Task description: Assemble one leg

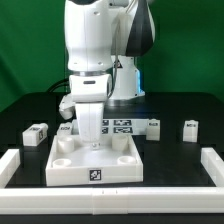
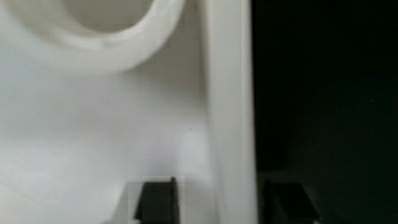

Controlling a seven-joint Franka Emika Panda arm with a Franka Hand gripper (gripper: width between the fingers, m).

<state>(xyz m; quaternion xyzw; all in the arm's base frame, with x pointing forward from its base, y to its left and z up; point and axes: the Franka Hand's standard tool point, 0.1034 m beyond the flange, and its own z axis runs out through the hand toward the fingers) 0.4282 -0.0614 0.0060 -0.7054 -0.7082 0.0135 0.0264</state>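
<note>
My gripper (image 1: 90,140) reaches straight down onto the far edge of the large white square panel (image 1: 95,165) with round corner sockets. In the wrist view my gripper (image 2: 221,200) straddles the panel's edge wall (image 2: 222,100), one dark finger (image 2: 157,200) on each side, close against it. A round socket (image 2: 107,30) shows near the edge. Several small white legs with tags lie on the black table: one (image 1: 37,134) at the exterior view's left, one (image 1: 65,128) beside the arm, one (image 1: 155,125) and one (image 1: 190,130) at the right.
The marker board (image 1: 122,126) lies behind the panel. A white raised border runs along the front (image 1: 110,196), the left (image 1: 10,165) and the right (image 1: 212,165) of the table. The robot base stands at the back.
</note>
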